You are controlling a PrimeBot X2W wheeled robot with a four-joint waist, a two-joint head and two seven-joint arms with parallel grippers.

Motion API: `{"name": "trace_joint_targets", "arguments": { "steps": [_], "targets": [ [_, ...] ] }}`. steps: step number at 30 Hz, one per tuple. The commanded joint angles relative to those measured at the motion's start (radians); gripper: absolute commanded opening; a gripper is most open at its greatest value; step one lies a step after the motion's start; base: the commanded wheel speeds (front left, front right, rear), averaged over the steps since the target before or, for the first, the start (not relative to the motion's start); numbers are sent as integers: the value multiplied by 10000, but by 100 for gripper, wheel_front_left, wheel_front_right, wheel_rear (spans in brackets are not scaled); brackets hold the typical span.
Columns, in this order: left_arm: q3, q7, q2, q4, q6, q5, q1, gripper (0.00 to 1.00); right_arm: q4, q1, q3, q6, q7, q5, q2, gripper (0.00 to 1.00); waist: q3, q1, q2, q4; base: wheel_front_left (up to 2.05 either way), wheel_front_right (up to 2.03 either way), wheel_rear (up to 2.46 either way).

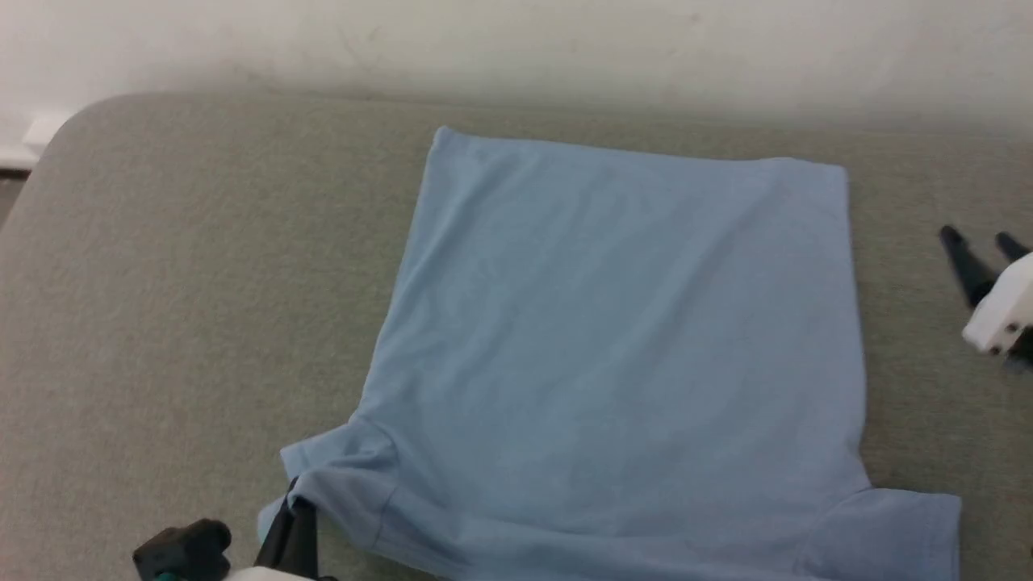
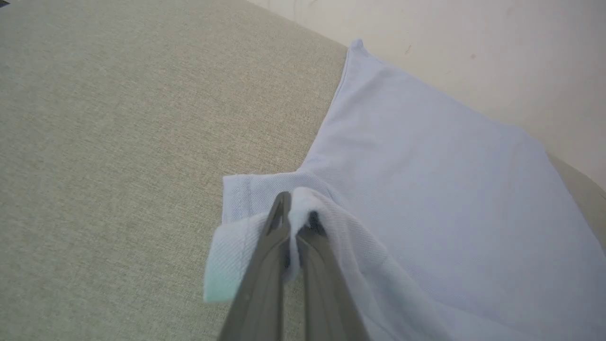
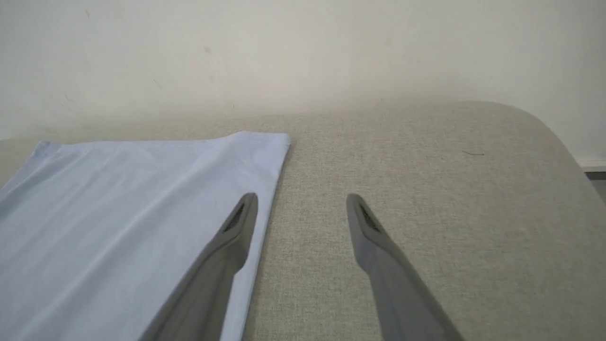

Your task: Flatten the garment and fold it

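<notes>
Soft light-blue garment (image 1: 621, 347) lies spread nearly flat on a grey-beige woven fabric surface (image 1: 202, 282). Its straight hem lies toward the off-white wall (image 1: 516, 40) and both short sleeves lie toward the robot. The left gripper (image 2: 296, 213) has its two long dark fingers pressed together on a fold of the left sleeve (image 2: 246, 194), and the cloth bunches up over the fingertips (the rest of the shirt stays on the surface). The right gripper (image 3: 300, 201) hangs beside the garment's right edge with its jaws spread wide, holding nothing. In the right wrist view one finger overlaps that edge and the other stands over bare fabric.
</notes>
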Motion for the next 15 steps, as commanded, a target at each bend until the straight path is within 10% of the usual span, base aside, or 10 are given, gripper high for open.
{"name": "trace_joint_targets", "arguments": {
  "steps": [1,15],
  "targets": [
    [-142,-115,-154,57,-170,123,-361,0,700,-713,25,-6,221,-45,-245,100,1023,-2,0,1109,0,0,0],
    [-779,-656,-917,402,-1108,486,-1914,0,3982,-4692,1013,-6,3058,202,-1126,100,2725,-2,0,2060,0,0,0]
  ]
}}
